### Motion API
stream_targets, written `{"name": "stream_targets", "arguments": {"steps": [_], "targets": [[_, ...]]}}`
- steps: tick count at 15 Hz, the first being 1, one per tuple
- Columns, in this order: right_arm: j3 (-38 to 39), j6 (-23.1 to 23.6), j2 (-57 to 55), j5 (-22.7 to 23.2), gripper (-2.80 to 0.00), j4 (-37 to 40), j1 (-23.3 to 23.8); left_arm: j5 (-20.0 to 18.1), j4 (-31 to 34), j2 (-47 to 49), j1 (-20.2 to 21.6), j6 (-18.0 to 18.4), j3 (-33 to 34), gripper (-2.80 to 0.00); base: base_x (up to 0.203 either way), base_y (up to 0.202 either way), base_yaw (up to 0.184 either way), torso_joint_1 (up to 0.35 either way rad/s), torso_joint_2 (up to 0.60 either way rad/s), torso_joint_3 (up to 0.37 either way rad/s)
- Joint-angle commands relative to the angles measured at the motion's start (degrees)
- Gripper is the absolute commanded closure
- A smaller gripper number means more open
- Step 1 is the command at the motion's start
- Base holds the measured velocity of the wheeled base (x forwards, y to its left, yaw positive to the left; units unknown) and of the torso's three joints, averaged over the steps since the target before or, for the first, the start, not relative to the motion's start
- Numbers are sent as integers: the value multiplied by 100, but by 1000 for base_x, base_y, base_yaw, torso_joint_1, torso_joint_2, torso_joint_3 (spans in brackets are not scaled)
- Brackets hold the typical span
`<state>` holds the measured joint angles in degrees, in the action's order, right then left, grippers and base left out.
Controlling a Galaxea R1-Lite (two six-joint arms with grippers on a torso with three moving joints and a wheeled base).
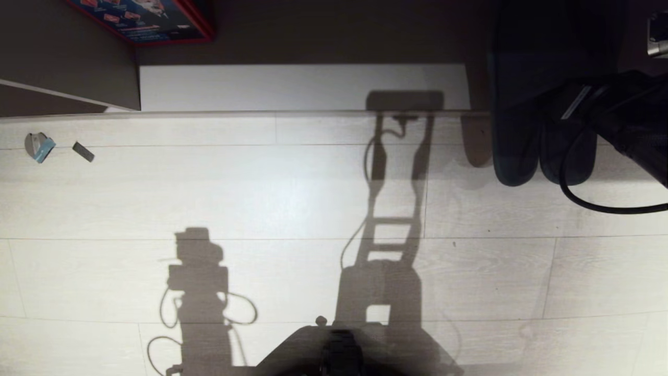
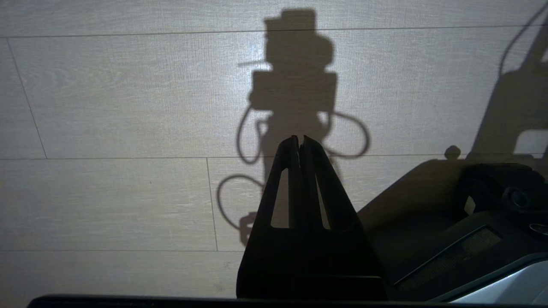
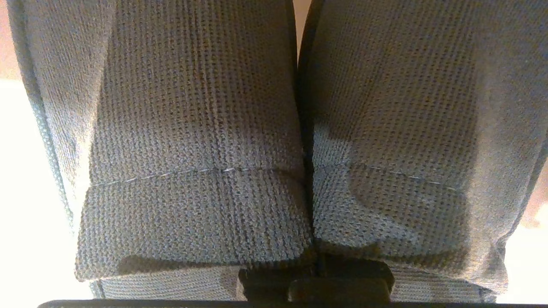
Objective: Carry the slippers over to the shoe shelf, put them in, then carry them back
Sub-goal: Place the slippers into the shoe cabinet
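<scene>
The plank floor (image 1: 292, 209) fills most of my head view, and at its far edge runs the shoe shelf (image 1: 302, 86), its pale base board bare from the left wall to the right end. I see nothing set in it yet.

The slippers (image 1: 543, 151) hang at the far right of that view, side by side, heels toward me, over the floor's far edge just right of the shelf's right end. From my right wrist their knitted straps (image 3: 197, 141) press together and fill the picture.

My right pincer (image 3: 317, 282) is clenched on the slippers where the two meet. My left pincer (image 2: 299, 143) is squeezed shut on nothing, parked well above the floor beside my base (image 2: 462, 231).

So I judge the carrying nearly done; sliding them in, letting go, then fetching them back all remain.
</scene>
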<state>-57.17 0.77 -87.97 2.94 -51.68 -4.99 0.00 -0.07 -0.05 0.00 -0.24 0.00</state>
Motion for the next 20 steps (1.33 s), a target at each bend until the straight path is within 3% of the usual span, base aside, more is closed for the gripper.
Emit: {"name": "stream_targets", "arguments": {"steps": [1,8,17,18,20], "targets": [[-582,2,-383,20,0,182,12,0,-1,-2,0,-3,0,0,0,0,0,0,0,0],[-2635,11,-1304,169,0,922,43,0,-1,0,0,-3,0,0,0,0,0,0,0,0],[-3494,3,-1829,321,0,967,24,0,-1,-4,0,-3,0,0,0,0,0,0,0,0],[-3503,3,-1846,321,-280,967,24,0,-1,5,0,-3,0,0,0,0,0,0,0,0],[-3513,3,-1907,298,-280,975,32,0,-1,-4,0,-11,0,0,0,0,0,0,0,0]]}}
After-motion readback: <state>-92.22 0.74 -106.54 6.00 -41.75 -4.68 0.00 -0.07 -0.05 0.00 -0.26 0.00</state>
